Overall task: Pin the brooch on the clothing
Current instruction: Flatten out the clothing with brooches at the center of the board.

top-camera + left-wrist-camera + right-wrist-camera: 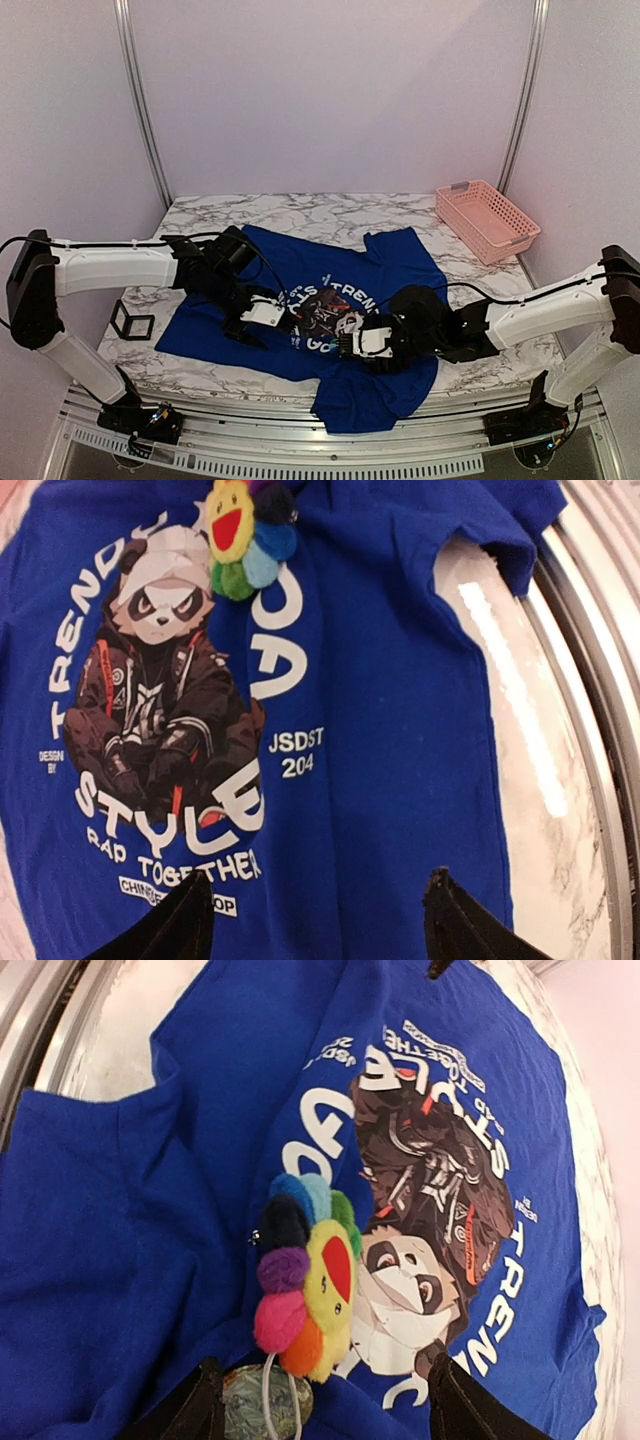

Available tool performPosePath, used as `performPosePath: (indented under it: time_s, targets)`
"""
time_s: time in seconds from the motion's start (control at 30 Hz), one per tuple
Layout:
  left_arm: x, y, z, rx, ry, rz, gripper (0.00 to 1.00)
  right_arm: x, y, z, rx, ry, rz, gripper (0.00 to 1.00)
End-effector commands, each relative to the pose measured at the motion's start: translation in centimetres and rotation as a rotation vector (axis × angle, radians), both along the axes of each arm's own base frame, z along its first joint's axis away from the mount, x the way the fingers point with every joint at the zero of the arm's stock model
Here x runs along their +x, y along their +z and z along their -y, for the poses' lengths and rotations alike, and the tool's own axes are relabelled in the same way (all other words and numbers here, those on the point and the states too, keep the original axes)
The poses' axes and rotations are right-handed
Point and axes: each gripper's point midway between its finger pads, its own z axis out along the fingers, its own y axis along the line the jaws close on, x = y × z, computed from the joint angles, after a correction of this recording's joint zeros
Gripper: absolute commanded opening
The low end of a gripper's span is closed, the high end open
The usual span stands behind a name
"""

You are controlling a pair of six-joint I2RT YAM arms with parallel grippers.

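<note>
Now the brooch [305,1280] lies on the T-shirt [400,730] by the printed panda's head; left claw [318,875] and right claw [325,1360] gape wide, empty.

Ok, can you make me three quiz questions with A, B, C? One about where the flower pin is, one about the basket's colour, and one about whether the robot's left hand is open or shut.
1. Where is the flower pin?
A. On the shirt, beside the panda picture
B. Inside the basket
C. Pinched in the left gripper

2. What colour is the basket?
A. Green
B. Pink
C. Yellow

3. How is the left gripper?
A. Shut on the flower pin
B. Shut on the shirt
C. Open and empty

Answers:
1 A: both wrist views show it on the blue cloth next to the panda.
2 B: the top view shows it is pink, at the table's far right.
3 C: its fingers stand apart with nothing between them.
</note>
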Motion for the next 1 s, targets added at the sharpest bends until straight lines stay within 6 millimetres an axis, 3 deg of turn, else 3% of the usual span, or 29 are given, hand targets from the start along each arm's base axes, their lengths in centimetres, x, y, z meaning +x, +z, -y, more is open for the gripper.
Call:
performPosePath:
  time_s: [0.0,0.1,0.23,0.3,0.37,0.47,0.57,0.77,0.83,0.97]
  targets:
    - [1.5,0.0,-2.0,0.052,0.086,0.048,0.71,-0.7,4.2,0.4,0.102,-0.053,-0.125,0.68]
    - [2.6,-0.4,-3.3,0.077,0.151,0.052,0.68,0.6,6.0,1.0,0.205,-0.120,-0.278,0.68]
    - [3.8,-1.4,-5.3,0.130,0.179,0.136,0.64,5.5,6.3,3.6,0.334,-0.412,-0.423,0.66]
    - [4.5,-1.8,-6.2,0.157,0.210,0.162,0.62,8.6,6.2,5.9,0.385,-0.596,-0.442,0.61]
    - [4.6,-2.1,-7.0,0.173,0.222,0.169,0.61,11.1,4.9,8.6,0.398,-0.816,-0.482,0.52]
    - [4.5,-2.5,-7.6,0.190,0.222,0.188,0.60,12.5,2.7,11.0,0.373,-1.000,-0.485,0.48]
    - [4.5,-2.9,-8.0,0.196,0.233,0.204,0.60,13.2,0.2,12.0,0.353,-1.100,-0.533,0.46]
    - [4.4,-3.1,-8.1,0.193,0.228,0.217,0.60,16.3,-4.2,13.3,0.237,-1.275,-0.592,0.43]
    - [4.4,-3.0,-8.2,0.195,0.227,0.219,0.60,16.9,-6.5,13.5,0.170,-1.305,-0.619,0.43]
    - [3.7,-3.5,-8.7,0.205,0.214,0.215,0.60,19.5,-8.4,14.3,0.134,-1.347,-0.604,0.43]
